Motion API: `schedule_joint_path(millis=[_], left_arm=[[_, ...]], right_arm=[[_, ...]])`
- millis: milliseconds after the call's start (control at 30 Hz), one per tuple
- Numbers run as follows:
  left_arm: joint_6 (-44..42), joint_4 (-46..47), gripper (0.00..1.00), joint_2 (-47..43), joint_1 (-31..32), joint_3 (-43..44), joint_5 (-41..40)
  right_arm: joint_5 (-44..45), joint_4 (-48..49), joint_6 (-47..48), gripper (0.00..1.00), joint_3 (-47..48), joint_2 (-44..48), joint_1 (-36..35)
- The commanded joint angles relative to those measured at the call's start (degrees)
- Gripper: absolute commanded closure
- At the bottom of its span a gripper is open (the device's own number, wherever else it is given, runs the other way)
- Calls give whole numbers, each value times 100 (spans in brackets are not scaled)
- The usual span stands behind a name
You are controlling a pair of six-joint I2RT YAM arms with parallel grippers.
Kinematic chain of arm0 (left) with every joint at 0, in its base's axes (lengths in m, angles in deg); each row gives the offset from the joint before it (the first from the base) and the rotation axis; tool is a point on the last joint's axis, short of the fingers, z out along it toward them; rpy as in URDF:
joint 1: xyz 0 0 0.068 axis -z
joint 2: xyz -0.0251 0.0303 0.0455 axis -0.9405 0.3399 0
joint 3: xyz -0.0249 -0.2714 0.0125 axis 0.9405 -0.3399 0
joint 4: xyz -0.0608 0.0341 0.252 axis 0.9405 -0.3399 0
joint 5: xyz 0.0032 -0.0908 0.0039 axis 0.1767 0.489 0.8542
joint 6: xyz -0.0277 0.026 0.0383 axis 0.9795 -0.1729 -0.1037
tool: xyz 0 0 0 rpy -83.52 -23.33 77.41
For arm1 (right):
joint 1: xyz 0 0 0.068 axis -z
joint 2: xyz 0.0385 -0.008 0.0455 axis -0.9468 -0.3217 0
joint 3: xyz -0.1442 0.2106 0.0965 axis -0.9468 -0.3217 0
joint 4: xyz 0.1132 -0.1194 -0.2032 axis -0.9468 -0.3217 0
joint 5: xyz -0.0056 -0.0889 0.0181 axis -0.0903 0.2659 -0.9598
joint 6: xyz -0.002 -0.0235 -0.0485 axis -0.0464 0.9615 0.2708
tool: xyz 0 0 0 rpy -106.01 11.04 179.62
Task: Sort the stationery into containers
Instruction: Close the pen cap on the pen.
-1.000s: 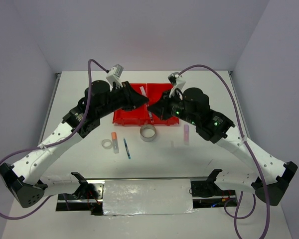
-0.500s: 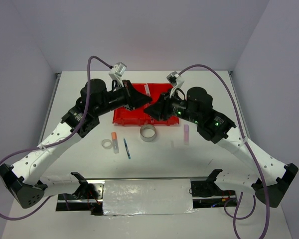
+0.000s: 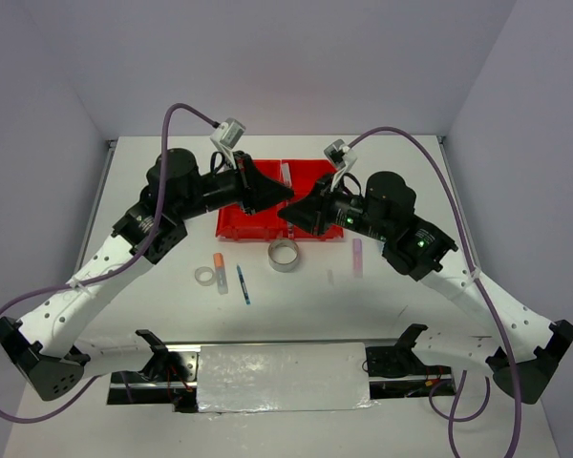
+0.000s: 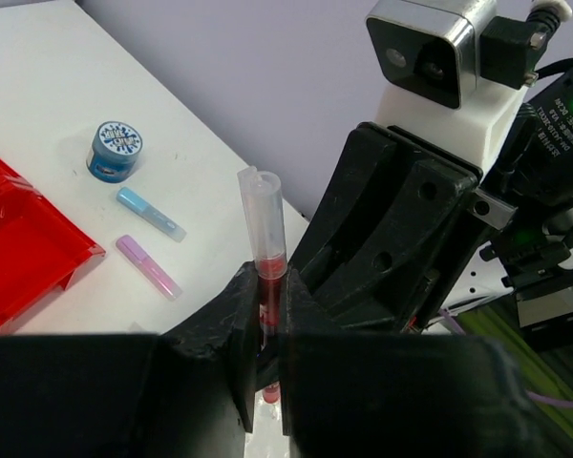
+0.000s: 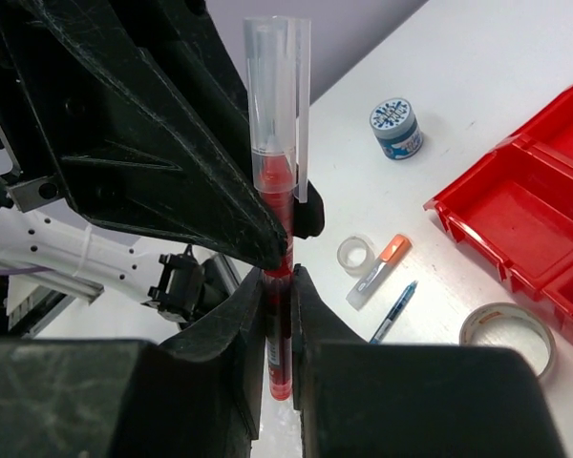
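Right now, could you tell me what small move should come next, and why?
Probably the left gripper should open: both it and the right gripper pinch the same red pen near the red tray, so neither can place it.

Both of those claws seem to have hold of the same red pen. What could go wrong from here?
1. The left gripper and the right gripper both pinch the one red pen. If the arms pull out of step, it could bend, or its clear cap might come off.
2. The two grippers sit very close together, so they could knock each other.
3. If the pen slips, it might fall outside the red tray.
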Motion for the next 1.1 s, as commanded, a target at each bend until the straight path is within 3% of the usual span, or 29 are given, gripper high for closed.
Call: schedule_joint_path(millis=[0, 33, 267, 367, 567, 933, 1067], left_arm=[[-215, 363, 76, -36, 15, 353, 344], [-242, 285, 73, -10, 15, 388, 371], [-576, -243, 23, -9, 15, 739, 48], [-673, -401, 14, -9, 6, 950, -120], [-796, -621, 13, 245, -12, 1328, -366], [-717, -666, 37, 676, -38, 1733, -200], [-655, -639, 36, 615, -38, 1541, -173]], right_arm=[[-142, 296, 95, 100, 98, 88, -11], [-142, 261, 122, 100, 124, 79, -11], [42, 33, 315, 100, 116, 141, -11], [34, -56, 359, 100, 133, 132, -11], [8, -99, 403, 100, 168, 176, -20], [104, -302, 500, 100, 300, 123, -73], [218, -355, 491, 100, 344, 123, -73]])
